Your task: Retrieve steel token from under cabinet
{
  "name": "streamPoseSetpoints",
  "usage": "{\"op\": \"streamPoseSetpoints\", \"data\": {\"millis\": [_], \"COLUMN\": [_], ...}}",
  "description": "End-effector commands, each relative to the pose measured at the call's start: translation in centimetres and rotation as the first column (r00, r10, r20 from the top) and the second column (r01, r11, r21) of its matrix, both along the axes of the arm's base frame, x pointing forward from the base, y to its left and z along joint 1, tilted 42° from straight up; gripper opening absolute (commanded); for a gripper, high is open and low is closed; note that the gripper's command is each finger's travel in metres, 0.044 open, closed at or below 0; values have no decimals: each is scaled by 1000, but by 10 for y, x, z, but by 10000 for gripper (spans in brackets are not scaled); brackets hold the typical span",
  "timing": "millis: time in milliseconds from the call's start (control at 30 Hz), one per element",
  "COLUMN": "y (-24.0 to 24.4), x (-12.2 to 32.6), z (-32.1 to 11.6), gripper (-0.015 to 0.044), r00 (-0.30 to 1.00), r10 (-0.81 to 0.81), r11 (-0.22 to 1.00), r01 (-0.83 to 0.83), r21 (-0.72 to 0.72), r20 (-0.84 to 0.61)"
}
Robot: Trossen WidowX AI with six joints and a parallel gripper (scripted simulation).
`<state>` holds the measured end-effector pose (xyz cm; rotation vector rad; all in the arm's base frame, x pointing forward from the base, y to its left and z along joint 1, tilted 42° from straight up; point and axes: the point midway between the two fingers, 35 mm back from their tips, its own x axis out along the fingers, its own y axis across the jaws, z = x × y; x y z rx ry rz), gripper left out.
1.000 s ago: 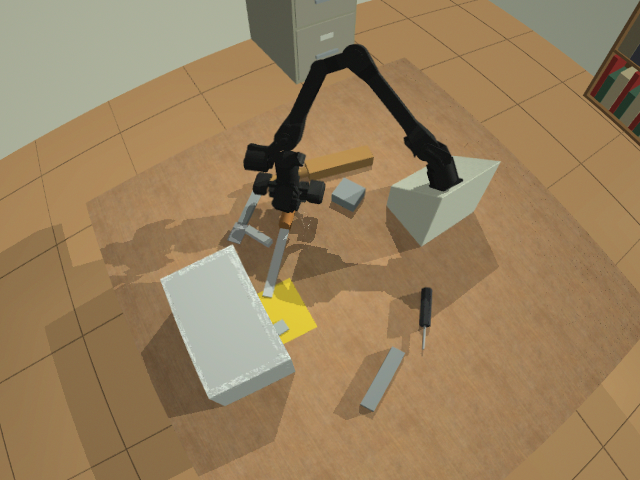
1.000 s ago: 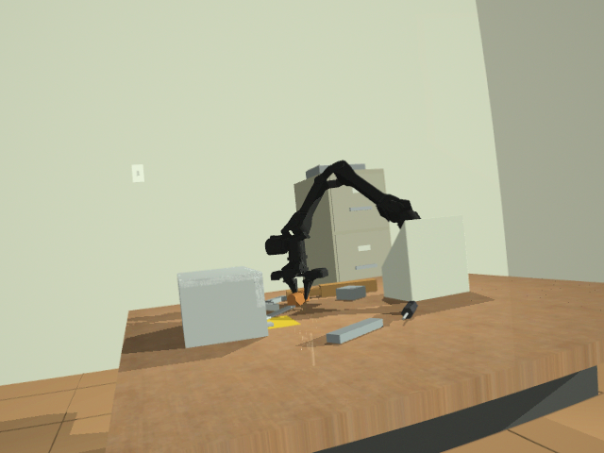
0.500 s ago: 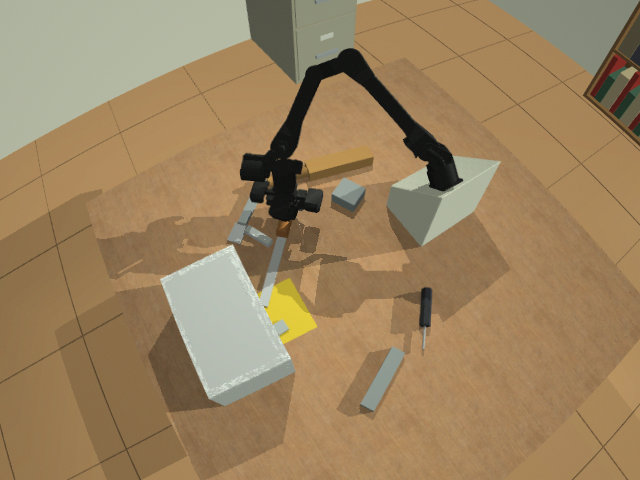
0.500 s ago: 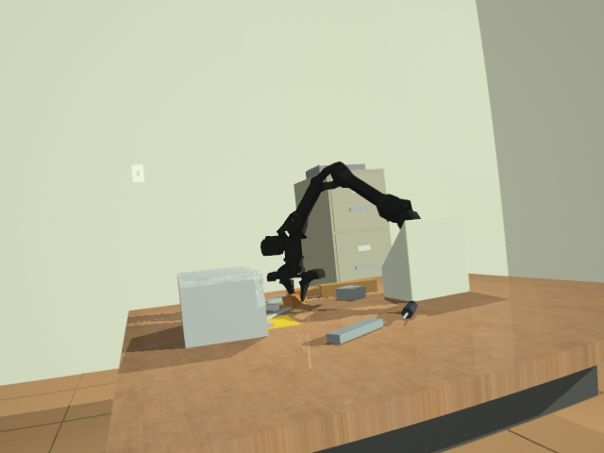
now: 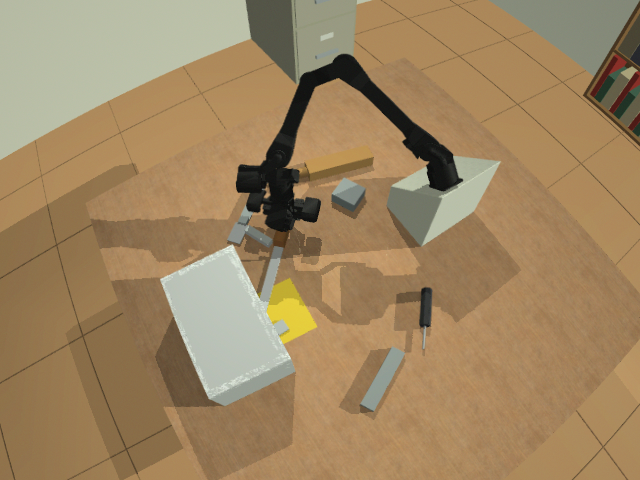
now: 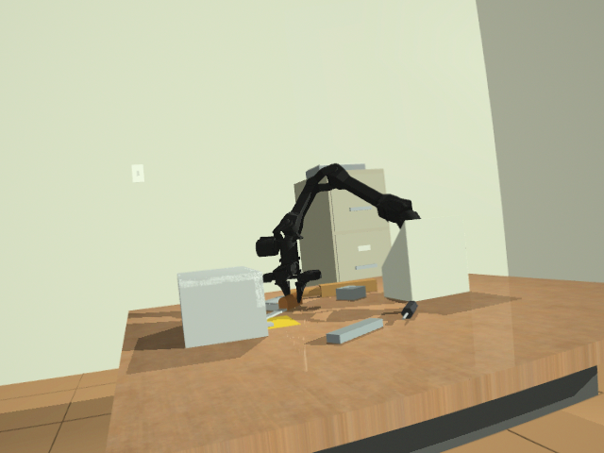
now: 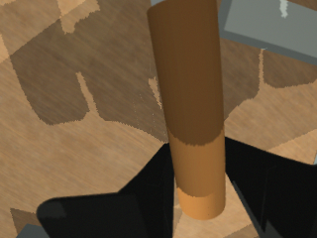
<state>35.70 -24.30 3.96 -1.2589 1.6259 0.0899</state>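
Observation:
My gripper (image 5: 280, 230) (image 6: 292, 296) (image 7: 193, 145) is shut on the orange-brown handle (image 5: 279, 239) (image 6: 286, 303) (image 7: 188, 74) of a flat-bladed tool, low over the table. Its grey blade (image 5: 271, 273) (image 6: 276, 314) points toward the cabinet (image 5: 222, 320) (image 6: 224, 307); its far end shows at the cabinet's front edge and the yellow marked area (image 5: 298, 312) (image 6: 286, 322). Whether it touches the cabinet, I cannot tell. A small flat grey piece, apparently the token (image 5: 280, 326) (image 6: 270, 325), lies on the yellow area close to the cabinet front. The cabinet may hide part of it.
Grey metal pieces (image 5: 257, 236) lie left of the handle in the top view. A grey block (image 5: 348, 195) (image 6: 350, 293) and a long ochre block (image 5: 341, 162) (image 6: 348, 288) lie behind. A screwdriver (image 5: 425, 307) (image 6: 410, 309) and a grey bar (image 5: 382, 379) (image 6: 355, 331) lie right of the yellow area.

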Motion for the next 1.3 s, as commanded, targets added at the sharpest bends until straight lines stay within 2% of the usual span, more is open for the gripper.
{"op": "streamPoseSetpoints", "data": {"millis": [0, 1267], "y": [7, 44], "x": [7, 45], "z": [-5, -35], "gripper": [0, 0], "r00": [1000, 1000], "r10": [0, 0], "r11": [1000, 1000], "r01": [0, 0], "r21": [4, 6], "r20": [2, 4]}}
